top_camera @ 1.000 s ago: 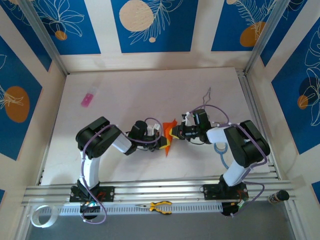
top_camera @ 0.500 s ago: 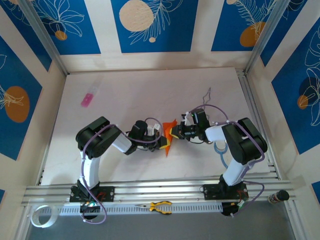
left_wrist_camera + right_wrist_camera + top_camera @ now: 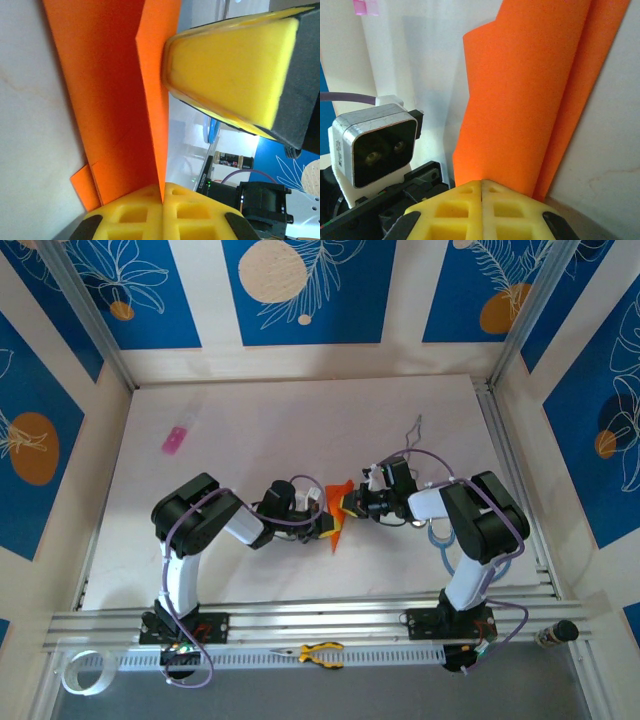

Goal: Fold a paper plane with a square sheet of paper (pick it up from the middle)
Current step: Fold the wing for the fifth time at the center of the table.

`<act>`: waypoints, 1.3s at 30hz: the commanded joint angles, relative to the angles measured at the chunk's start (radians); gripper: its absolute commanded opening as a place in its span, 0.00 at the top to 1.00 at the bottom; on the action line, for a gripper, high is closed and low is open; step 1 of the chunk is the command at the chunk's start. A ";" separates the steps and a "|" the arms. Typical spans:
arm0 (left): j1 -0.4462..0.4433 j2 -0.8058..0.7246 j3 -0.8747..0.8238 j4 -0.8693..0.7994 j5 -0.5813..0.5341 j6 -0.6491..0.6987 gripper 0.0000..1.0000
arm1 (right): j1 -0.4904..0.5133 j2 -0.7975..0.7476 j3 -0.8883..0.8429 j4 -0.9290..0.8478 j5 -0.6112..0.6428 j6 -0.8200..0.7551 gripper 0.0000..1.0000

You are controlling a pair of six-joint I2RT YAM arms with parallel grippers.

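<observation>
**Near edge:** pliers (image 3: 320, 652) lie on the rail, well apart from the work.

**Mid-table:** the orange paper (image 3: 340, 492) is partly folded into a narrow shape. Its long axis runs near to far, with the pointed end toward the arm bases, and it sits between the two grippers.
- **Left gripper** (image 3: 163, 186): pads pressed together on a paper edge, gripping from the left.
- **Right gripper** (image 3: 481, 182): pads likewise clamped on the paper, gripping from the right.

The left one is slightly nearer, so the next crease probably follows that axis.

**Far left:** a small pink object (image 3: 176, 439).
</observation>
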 commanded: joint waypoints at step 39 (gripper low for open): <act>-0.028 -0.144 0.118 -0.724 -0.103 0.378 0.70 | 0.061 0.088 0.079 -0.170 0.098 -0.019 0.94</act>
